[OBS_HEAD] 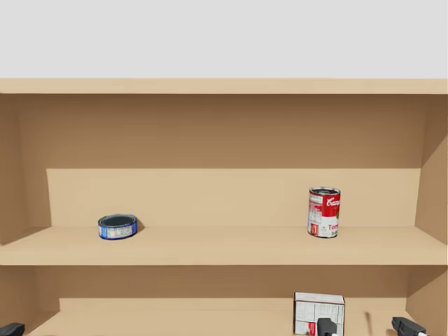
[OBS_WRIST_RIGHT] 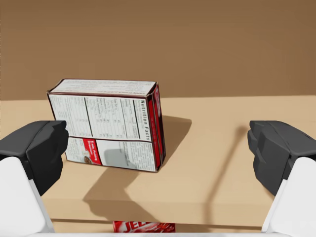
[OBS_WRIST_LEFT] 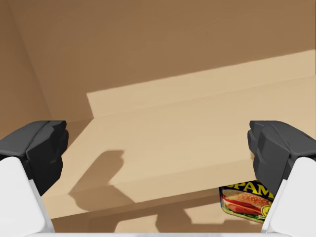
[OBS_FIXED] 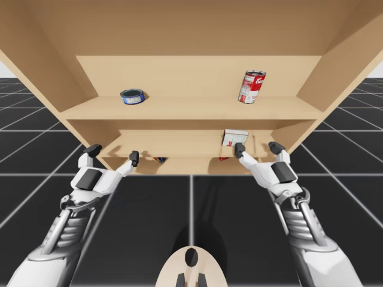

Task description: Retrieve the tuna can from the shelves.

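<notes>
The tuna can (OBS_FIXED: 133, 96) is low, round and blue, and sits at the left of the upper shelf (OBS_FIXED: 191, 109); in the head view the tuna can (OBS_HEAD: 117, 227) lies left of centre. My left gripper (OBS_FIXED: 113, 153) is open at the front edge of the lower shelf (OBS_FIXED: 179, 149), below and slightly left of the can. My right gripper (OBS_FIXED: 258, 149) is open at the same shelf's right part. In the left wrist view my left gripper (OBS_WRIST_LEFT: 158, 153) faces bare shelf board. In the right wrist view my right gripper (OBS_WRIST_RIGHT: 158, 153) faces a white and red box (OBS_WRIST_RIGHT: 111, 123).
A red and white tall can (OBS_FIXED: 252, 86) stands at the right of the upper shelf. The white and red box (OBS_FIXED: 234, 138) stands on the lower shelf. A blue and yellow tin (OBS_WRIST_LEFT: 245, 198) lies below that shelf's edge. A red item (OBS_WRIST_RIGHT: 143, 226) shows under the box's shelf.
</notes>
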`<state>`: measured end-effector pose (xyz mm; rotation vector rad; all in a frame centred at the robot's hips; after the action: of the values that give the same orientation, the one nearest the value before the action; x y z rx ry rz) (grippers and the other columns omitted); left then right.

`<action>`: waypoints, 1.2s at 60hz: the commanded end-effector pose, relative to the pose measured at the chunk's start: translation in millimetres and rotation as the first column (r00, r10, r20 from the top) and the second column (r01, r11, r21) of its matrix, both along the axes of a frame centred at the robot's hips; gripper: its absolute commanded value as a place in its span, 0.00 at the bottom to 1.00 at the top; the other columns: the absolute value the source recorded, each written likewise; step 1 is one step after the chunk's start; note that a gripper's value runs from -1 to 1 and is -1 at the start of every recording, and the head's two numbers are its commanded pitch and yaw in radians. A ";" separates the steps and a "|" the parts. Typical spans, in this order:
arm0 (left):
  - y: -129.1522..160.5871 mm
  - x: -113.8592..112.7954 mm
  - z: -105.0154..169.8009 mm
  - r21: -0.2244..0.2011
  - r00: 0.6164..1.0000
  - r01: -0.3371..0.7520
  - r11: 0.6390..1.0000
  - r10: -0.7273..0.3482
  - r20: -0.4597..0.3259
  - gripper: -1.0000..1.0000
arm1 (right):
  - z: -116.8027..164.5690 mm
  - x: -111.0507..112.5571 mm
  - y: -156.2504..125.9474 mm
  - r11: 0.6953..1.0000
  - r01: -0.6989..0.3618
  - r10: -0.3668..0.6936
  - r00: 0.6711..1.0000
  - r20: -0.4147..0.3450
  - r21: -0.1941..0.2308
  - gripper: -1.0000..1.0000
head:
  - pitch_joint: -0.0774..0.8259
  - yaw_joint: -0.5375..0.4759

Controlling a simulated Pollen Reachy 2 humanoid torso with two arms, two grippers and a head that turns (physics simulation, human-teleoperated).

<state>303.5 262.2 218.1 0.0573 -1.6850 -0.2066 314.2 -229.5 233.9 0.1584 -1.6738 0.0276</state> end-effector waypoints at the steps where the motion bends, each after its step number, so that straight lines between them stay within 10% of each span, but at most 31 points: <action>1: 0.0 0.0 -0.2 0.001 1.000 0.001 1.000 -0.001 0.000 0.00 | -0.2 -1.8 1.5 1.000 0.013 -0.013 1.000 0.006 -0.005 0.00 | 0.09 0.53; 48: -6.0 -10.8 13.4 -0.019 1.000 0.028 0.999 -0.027 0.012 0.00 | 1.8 -3.8 4.8 1.000 -0.006 0.006 1.000 -0.012 -0.018 0.00 | 0.28 0.81; 72: -48.4 -77.0 123.7 -0.040 0.984 0.164 0.986 -0.161 0.069 0.00 | 1.5 -3.6 3.3 1.000 0.008 -0.009 1.000 -0.016 -0.016 0.00 | 0.28 0.81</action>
<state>243.7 227.7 303.7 -0.0645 -1.7335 -0.2568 311.1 -227.5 236.4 0.1337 -1.6598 0.0442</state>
